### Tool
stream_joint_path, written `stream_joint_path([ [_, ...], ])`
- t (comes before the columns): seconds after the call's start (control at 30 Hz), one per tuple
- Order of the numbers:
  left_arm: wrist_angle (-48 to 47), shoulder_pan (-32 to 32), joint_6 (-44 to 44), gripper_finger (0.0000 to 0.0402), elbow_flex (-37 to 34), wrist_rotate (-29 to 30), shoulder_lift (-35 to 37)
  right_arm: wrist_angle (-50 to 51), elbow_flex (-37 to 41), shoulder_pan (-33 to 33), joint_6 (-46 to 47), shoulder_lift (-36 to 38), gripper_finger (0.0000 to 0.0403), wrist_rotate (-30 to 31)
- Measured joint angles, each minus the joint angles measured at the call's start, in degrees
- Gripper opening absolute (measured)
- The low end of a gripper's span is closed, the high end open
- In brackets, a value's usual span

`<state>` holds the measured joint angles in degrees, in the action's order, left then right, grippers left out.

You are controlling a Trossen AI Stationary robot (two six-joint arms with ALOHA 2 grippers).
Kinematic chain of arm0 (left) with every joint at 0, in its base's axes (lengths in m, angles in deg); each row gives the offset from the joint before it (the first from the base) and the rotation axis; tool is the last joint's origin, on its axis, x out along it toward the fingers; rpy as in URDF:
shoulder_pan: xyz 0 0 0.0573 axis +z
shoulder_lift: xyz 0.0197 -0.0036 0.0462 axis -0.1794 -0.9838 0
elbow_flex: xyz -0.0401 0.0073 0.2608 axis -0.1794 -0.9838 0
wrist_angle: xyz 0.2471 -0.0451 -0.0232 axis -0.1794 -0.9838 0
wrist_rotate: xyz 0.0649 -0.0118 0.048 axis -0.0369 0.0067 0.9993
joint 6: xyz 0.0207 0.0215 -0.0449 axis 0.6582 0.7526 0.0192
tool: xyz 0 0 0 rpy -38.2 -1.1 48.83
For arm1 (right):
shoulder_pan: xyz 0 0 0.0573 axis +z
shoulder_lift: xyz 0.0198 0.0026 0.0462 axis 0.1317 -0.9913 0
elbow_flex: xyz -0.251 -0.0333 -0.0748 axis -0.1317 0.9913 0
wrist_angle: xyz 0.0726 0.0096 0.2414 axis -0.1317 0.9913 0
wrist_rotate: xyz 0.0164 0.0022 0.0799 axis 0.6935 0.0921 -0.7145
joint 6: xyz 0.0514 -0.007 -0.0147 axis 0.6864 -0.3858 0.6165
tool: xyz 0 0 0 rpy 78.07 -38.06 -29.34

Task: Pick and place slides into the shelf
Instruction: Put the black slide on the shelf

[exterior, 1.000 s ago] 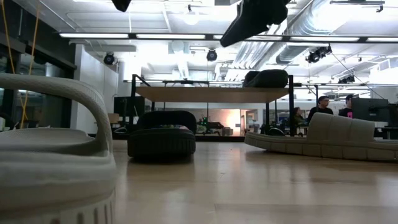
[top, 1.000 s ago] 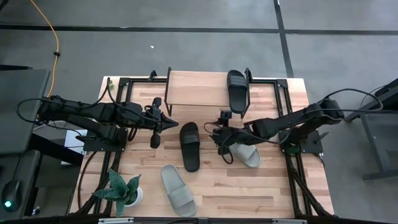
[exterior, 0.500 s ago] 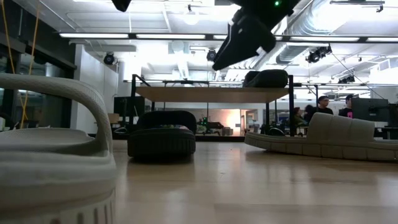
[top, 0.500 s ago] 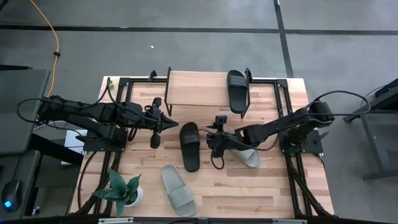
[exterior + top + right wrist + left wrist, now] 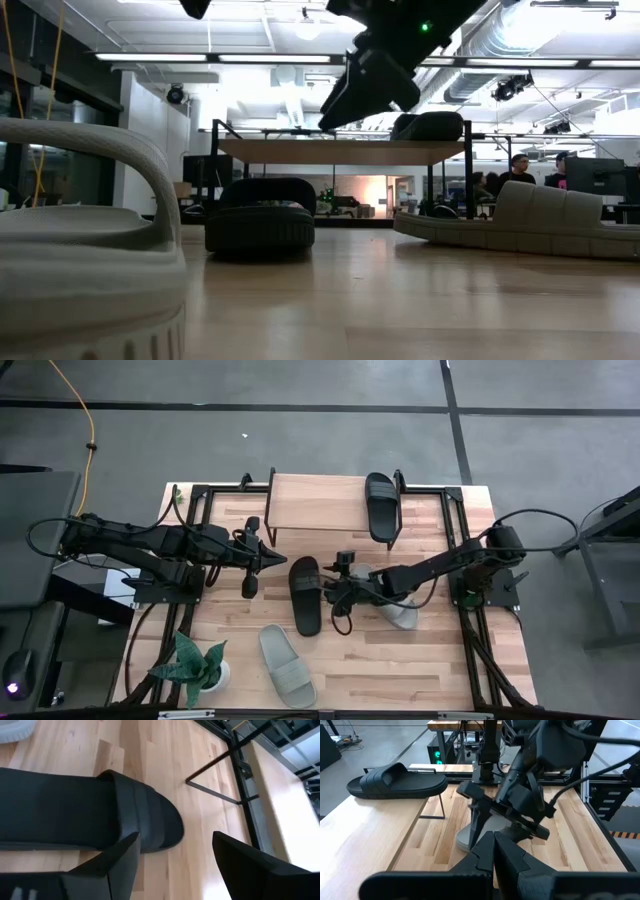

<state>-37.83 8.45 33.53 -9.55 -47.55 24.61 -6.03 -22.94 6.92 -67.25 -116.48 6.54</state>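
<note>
The right gripper (image 5: 332,596), released wide, is hovering beside the black sandal (image 5: 305,595); it should straddle the strap squarely before clenching. Left gripper (image 5: 268,557) is waiting clenched.

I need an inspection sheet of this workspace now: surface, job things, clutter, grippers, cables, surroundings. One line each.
Surface: wooden table, bare planks between the items.
Job's things: one black slide lies on the shelf; another black slide is on the table at centre; one grey slide near the front edge; one grey slide partly under the right arm.
Clutter: potted plant at the front left corner.
Grippers: left gripper shut, holding nothing, beside the shelf; right gripper open, next to the central black slide.
Cables: orange cable on the floor, far left.
Surroundings: grey floor; people far behind in the low view.
</note>
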Motion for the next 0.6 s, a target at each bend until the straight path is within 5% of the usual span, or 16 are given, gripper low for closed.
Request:
stream_joint_path([
  [0.6, 0.0, 0.0, 0.0, 0.0001, 0.0, 0.0, 0.0, -8.0, 0.0, 0.2, -4.8, -7.1, 0.0240, -2.0],
])
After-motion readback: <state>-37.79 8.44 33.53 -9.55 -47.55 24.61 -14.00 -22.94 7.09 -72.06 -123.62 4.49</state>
